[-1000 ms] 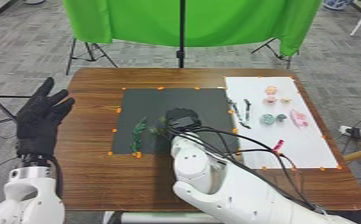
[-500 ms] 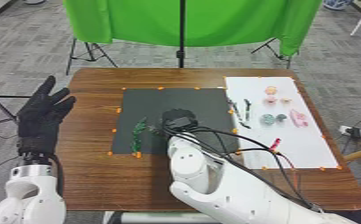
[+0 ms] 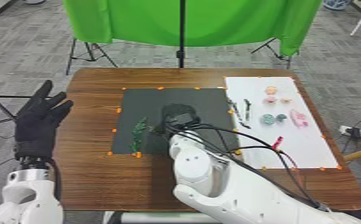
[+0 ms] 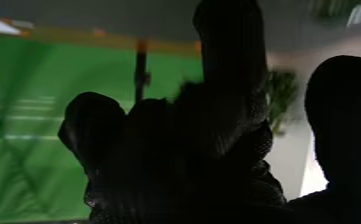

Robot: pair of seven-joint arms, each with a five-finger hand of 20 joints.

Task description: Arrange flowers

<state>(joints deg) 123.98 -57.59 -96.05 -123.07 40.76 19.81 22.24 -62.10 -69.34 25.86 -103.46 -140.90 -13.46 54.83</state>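
Pink flower, green sprig, white sheet, brown table.

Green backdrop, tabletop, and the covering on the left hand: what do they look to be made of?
The green backdrop looks like matte cloth, as it hangs in soft folds. The tabletop seems wood or a wood-look laminate, brown with streaky grain. The left hand wears what looks like black fabric, matte and without shine.
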